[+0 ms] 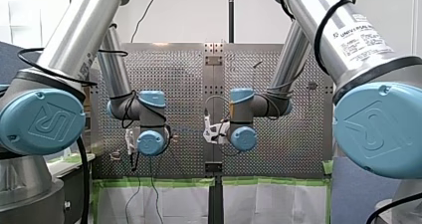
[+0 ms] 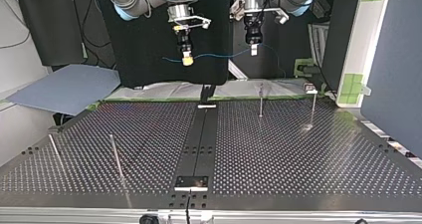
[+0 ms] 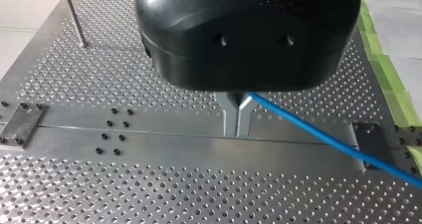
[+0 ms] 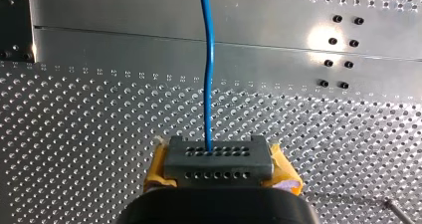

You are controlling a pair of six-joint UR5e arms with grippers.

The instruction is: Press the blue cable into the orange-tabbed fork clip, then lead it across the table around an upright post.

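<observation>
Blue cable [image 2: 219,55] hangs midair between our left gripper [image 3: 238,119] and right gripper [image 4: 219,159], both clamped on it; not clipped yet, so we'd lower it next.

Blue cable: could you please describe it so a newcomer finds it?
In the top view, look above the far edge of the perforated table. The blue cable sags between my right gripper and my left gripper, the only blue line there.
</observation>
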